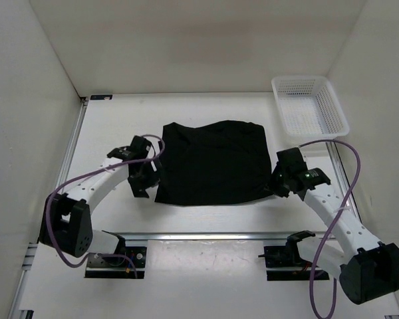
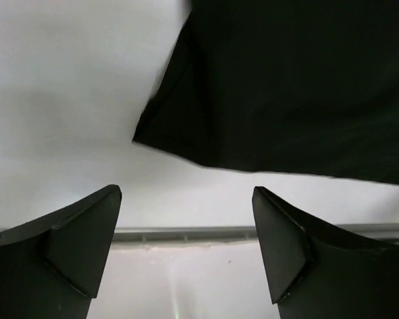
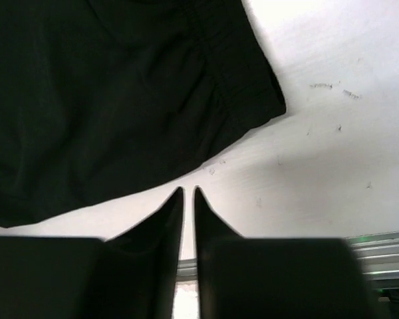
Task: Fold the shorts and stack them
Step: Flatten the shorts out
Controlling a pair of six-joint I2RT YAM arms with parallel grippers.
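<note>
The black shorts [image 1: 213, 161] lie flat on the white table as a rough folded rectangle between the two arms. My left gripper [image 1: 144, 179] hovers just off their left edge, open and empty; the left wrist view shows the shorts' corner [image 2: 186, 126] ahead of the wide-apart fingers [image 2: 86, 232]. My right gripper [image 1: 279, 183] sits by the shorts' right near corner, fingers nearly together with nothing between them; the right wrist view shows the cloth [image 3: 120, 100] just beyond the fingertips [image 3: 176, 199].
A white mesh basket [image 1: 310, 105] stands at the back right corner. A metal rail [image 1: 206, 235] runs across the table near the arm bases. White walls enclose the table on the left, back and right.
</note>
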